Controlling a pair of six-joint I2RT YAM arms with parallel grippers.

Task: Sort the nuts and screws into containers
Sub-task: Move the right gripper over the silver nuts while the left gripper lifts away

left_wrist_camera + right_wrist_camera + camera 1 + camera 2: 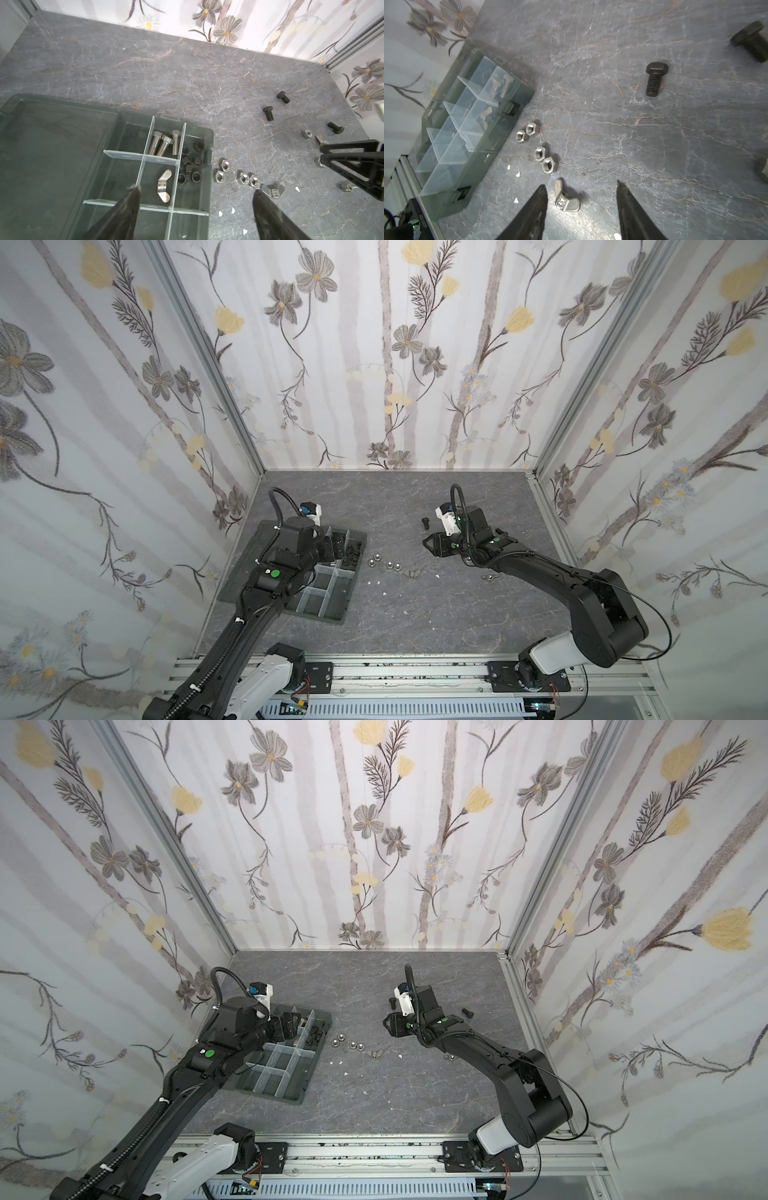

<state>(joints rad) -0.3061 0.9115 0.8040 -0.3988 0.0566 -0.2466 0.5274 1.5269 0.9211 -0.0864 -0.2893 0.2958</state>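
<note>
The dark grey organiser tray (210, 199) holds three silver screws (164, 143), several black nuts (191, 164) and one silver wing nut (164, 186), each kind in its own container. My left gripper (196, 189) hangs open and empty over the tray's (358, 580) right edge. Beside the tray (500, 133), several silver hex nuts (539, 153) lie on the table. My right gripper (581, 184) is open above a loose silver wing nut (566, 199), without touching it. Black screws (654, 80) lie farther back, one (427, 522) just behind the right gripper (428, 545).
The flat lid panel (52, 145) lies open to the tray's left. Tiny white flecks (384, 594) dot the stone-patterned table. More small silver parts (307, 134) lie under the right arm. Flowered walls close in on three sides, and a metal rail (415, 672) runs along the front.
</note>
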